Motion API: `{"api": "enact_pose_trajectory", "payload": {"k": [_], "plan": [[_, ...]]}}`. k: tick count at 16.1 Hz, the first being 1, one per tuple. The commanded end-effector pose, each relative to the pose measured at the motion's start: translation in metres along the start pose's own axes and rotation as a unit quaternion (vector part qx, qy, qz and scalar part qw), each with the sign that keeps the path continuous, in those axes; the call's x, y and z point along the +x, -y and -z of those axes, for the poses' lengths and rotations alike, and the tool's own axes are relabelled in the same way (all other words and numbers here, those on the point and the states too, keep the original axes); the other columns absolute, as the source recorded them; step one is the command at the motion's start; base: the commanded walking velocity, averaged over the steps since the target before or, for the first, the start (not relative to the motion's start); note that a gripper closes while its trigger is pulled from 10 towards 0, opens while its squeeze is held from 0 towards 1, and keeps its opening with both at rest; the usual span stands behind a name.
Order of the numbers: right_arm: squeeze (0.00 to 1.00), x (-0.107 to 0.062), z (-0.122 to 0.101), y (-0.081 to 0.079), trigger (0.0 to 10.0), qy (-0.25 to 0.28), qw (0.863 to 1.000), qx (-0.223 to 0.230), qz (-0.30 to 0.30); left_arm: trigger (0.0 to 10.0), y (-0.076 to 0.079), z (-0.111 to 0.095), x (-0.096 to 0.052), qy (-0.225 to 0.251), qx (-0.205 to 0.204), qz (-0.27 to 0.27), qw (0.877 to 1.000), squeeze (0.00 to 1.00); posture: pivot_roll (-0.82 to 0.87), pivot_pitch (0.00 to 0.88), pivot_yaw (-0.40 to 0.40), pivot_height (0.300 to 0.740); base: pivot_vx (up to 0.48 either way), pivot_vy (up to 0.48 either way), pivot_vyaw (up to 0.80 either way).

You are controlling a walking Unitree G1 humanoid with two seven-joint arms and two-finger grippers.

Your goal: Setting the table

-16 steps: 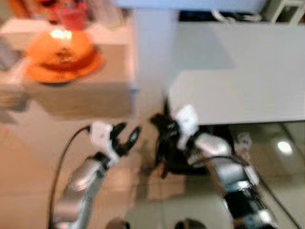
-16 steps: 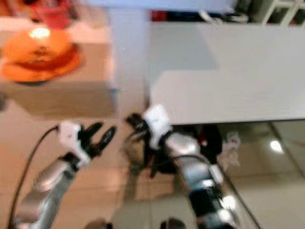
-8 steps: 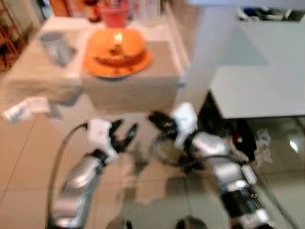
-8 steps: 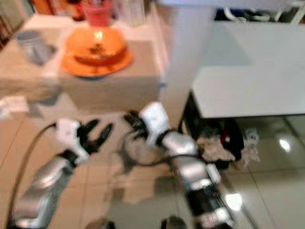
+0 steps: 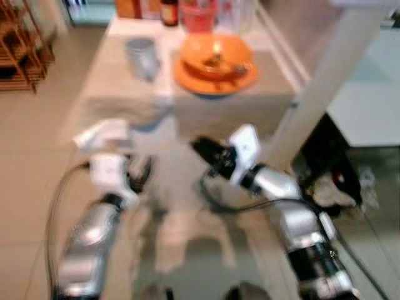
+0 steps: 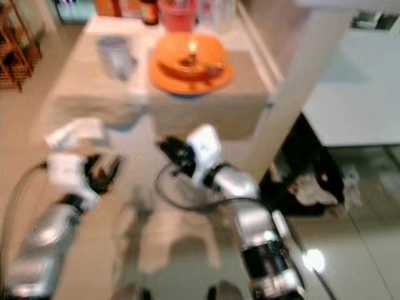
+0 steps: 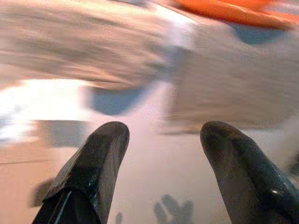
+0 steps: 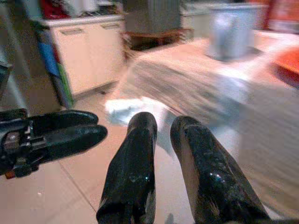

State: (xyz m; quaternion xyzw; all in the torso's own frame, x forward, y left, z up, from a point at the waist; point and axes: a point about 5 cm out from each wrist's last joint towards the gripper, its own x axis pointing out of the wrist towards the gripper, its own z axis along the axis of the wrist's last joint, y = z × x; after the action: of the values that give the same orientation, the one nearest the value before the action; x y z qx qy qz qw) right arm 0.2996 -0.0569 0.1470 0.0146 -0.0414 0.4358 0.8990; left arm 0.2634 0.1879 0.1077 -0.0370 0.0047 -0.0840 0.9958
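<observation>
On our left, our left gripper [image 7: 161,154] is spread wide and holds nothing. Ahead on the low table [image 5: 119,81] sit a grey cup [image 5: 141,57] and an orange bowl [image 5: 215,53] on its plate [image 5: 215,76]. They may break, so we should hold the rims. Our right gripper [image 8: 163,140] is nearly closed, empty.

An orange plate [image 5: 215,78] carries an orange bowl [image 5: 215,55] on the beige-clothed table [image 5: 119,81], beyond both pincers. Beside them stands a grey cup [image 5: 141,57] — and further back a red container [image 5: 198,14]. The left pincer [image 5: 139,174] and right pincer [image 5: 203,151] have glossy black fingers on white wrist housings and silver arms. The floor [image 5: 31,156] is pale beige tile — glossy.
</observation>
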Motion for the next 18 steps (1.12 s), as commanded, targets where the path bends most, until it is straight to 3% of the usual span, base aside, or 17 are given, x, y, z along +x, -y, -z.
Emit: {"api": "enact_pose_trajectory", "payload": {"k": [1, 3, 6, 7, 8, 14, 16, 17, 18], "plan": [[0.0, 0.0, -0.008, 0.008, 10.0, 0.002, 1.0, -0.005, 0.017, 10.0, 0.005, -0.007, -0.002, 0.029, -0.008, 0.004, 1.0, 0.0, -0.07, 0.084, -0.009, 0.74, 0.0, 0.0, 0.0], [0.0, 0.001, -0.012, 0.017, 10.0, 0.015, 0.999, 0.005, 0.036, 10.0, 0.003, -0.012, -0.003, 0.045, -0.007, -0.002, 0.999, 0.0, -0.07, 0.079, -0.01, 0.74, 0.24, 0.0, 0.38], [0.0, 0.001, -0.023, 0.016, 10.0, 0.052, 0.997, 0.037, 0.032, 10.0, 0.005, -0.016, -0.002, 0.053, -0.013, 0.001, 0.999, 0.0, -0.07, 0.075, -0.011, 0.74, 0.48, 0.0, 0.26], [0.0, 0.001, -0.024, 0.02, 10.0, 0.04, 0.998, -0.016, 0.052, 10.0, 0.007, -0.016, -0.001, 0.051, -0.011, 0.008, 0.999, 0.0, -0.07, 0.073, -0.012, 0.74, 0.48, 0.0, 0.8], [0.0, 0.001, -0.028, 0.021, 10.0, 0.064, 0.996, 0.019, 0.055, 10.0, 0.011, -0.016, 0.0, 0.053, -0.012, 0.019, 0.998, 0.0, -0.07, 0.071, -0.012, 0.74, 0.48, 0.0, 0.8], [0.0, -0.005, -0.033, 0.025, 10.0, 0.086, 0.993, 0.039, 0.075, 10.0, 0.02, -0.017, 0.003, 0.052, -0.003, 0.045, 0.998, 0.0, -0.08, 0.077, -0.002, 0.74, 0.48, 0.0, 0.0], [0.0, -0.011, -0.047, 0.017, 10.0, 0.139, 0.985, 0.099, 0.037, 10.0, 0.022, -0.02, 0.004, 0.061, -0.005, 0.048, 0.997, 0.0, -0.08, 0.079, 0.003, 0.74, 0.369, 0.0, 0.0], [1.0, -0.014, -0.051, 0.015, 10.0, 0.156, 0.98, 0.126, 0.018, 10.0, 0.022, -0.02, 0.004, 0.059, -0.007, 0.05, 0.997, 0.0, -0.08, 0.081, 0.005, 0.74, 0.0, 0.0, 0.0], [1.0, -0.021, -0.059, 0.01, 10.0, 0.177, 0.973, 0.145, -0.017, 10.0, 0.022, -0.019, 0.004, 0.056, -0.01, 0.052, 0.997, 0.0, -0.08, 0.082, 0.006, 0.74, 0.0, 0.0, 0.0]]}}
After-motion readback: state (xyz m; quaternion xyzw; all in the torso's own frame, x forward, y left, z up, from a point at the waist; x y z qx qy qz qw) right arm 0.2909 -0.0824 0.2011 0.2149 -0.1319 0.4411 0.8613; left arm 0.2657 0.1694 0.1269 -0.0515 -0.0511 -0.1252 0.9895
